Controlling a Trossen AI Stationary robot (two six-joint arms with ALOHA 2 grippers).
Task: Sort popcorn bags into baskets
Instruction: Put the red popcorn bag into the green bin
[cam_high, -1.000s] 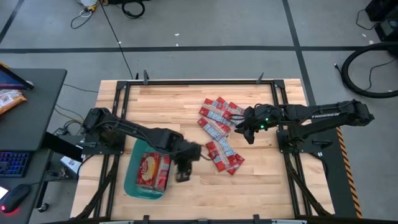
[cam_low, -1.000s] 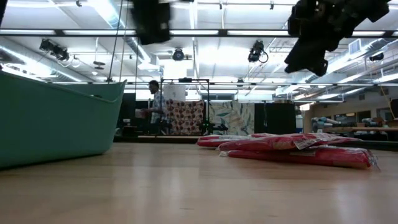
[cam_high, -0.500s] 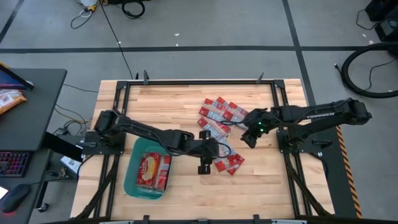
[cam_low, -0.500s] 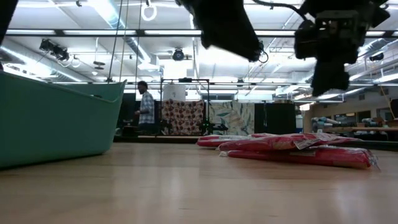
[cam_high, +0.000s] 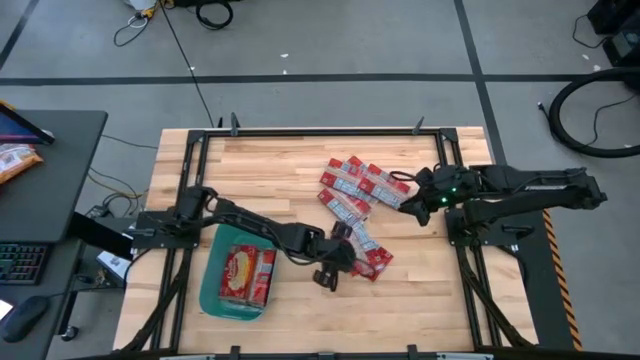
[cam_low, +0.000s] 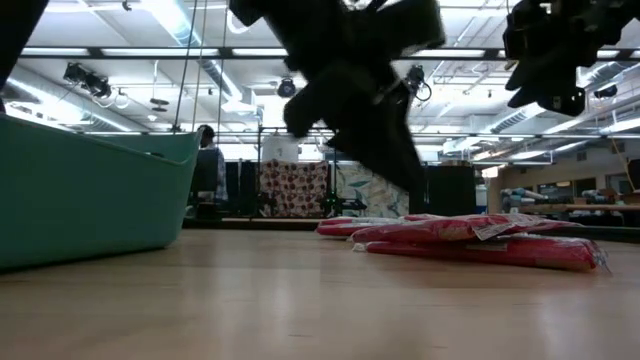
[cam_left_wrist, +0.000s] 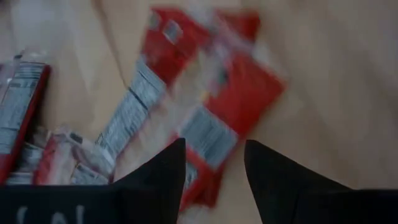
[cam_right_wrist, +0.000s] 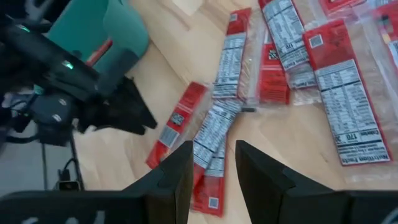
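Note:
Small red popcorn packets with white label panels lie flat on the wooden table in two loose groups: a far group (cam_high: 350, 185) and a near group (cam_high: 366, 256) (cam_low: 480, 240). The teal basket (cam_high: 210, 292) (cam_low: 90, 190) stands at the near left, with a larger red bag with a yellowish picture (cam_high: 245, 275) lying inside it. My left gripper (cam_high: 337, 264) (cam_left_wrist: 214, 177) hangs open just above the near group (cam_left_wrist: 211, 81), touching nothing. My right gripper (cam_high: 413, 206) (cam_right_wrist: 213, 168) is open in the air at the right edge of the far group (cam_right_wrist: 323, 87).
Black frame rails run along the table's left, right and far edges. Bare wood lies near of the packets and across the far left. A desk with a keyboard stands left of the table. A person shows in the room far behind in the low view.
My left gripper has swung from the basket's right edge toward the table's right and come down over the near group of packets, staying open. My right gripper has drawn back a little toward the table's right edge. The packets have not moved.

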